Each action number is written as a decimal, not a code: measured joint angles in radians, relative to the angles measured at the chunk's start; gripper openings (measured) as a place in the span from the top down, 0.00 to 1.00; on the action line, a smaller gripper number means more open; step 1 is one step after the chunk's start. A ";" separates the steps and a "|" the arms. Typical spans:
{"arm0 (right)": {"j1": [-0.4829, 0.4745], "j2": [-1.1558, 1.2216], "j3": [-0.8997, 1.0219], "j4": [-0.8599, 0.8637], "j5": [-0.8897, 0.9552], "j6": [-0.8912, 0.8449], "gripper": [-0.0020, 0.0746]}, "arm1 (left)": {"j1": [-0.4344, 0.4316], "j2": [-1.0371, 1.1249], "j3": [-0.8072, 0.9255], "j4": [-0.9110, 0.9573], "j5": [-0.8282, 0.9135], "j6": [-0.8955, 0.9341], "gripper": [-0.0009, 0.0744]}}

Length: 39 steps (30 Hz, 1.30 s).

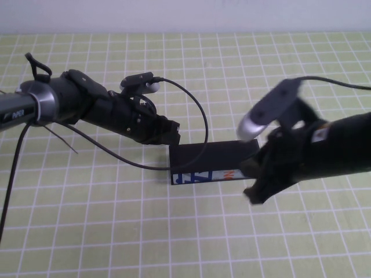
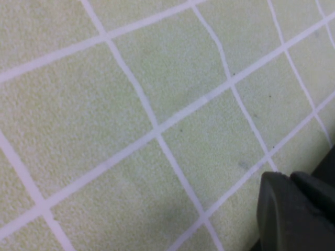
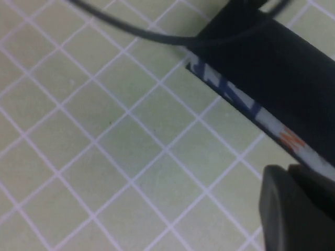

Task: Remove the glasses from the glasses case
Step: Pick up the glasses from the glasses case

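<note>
Glasses case [image 1: 211, 162] lies near the middle of the table [image 1: 116, 231], lid flat and apparently closed, its white printed long side facing my camera. No glasses are visible in any view; I judge them to be inside, so nothing has come out yet.

Handling, by judgement: the case looks like a light, rigid box with smooth faces, so it is likely to skid on the gridded mat when pushed from one side only. I would pin one end and lift the lid along its free long edge (which edge carries the hinge I cannot tell). The glasses, once exposed, should be thin, stiff plastic and easily scratched on the lenses; the bridge or the frame edge is the sensible place to hold.

Left pincer [image 1: 168, 133] sits at the far left corner of the case, touching it or just beside it; contact is hidden by the arm. The left wrist view shows only mat and a dark finger [image 2: 288, 214], and I cannot tell its opening.

Right pincer [image 1: 258, 188] hangs over the right end of the case, near the printed side. In the right wrist view one dark finger [image 3: 293, 209] lies just beside the printed strip of the case. Its opening is likewise not determinable, and I see nothing gripped.
</note>
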 joint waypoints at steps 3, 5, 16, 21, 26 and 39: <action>0.066 0.082 -0.029 -0.055 -0.039 -0.151 0.97 | 0.000 0.000 0.000 0.000 0.000 0.000 0.99; 0.084 0.132 -0.043 -0.065 -0.058 -0.259 0.90 | 0.000 0.000 0.000 0.000 -0.002 0.000 0.99; 0.088 0.324 -0.076 -0.196 -0.267 -0.421 0.57 | 0.000 0.000 0.000 0.000 -0.004 0.000 0.99; 0.088 0.377 -0.079 -0.258 -0.348 -0.423 0.57 | 0.000 0.000 0.000 0.000 -0.006 0.000 0.99; 0.088 0.420 -0.079 -0.279 -0.407 -0.425 0.57 | 0.000 0.000 0.000 0.000 -0.007 0.000 0.99; 0.086 0.452 -0.100 -0.290 -0.452 -0.431 0.81 | 0.000 0.008 -0.006 0.002 0.000 0.000 0.99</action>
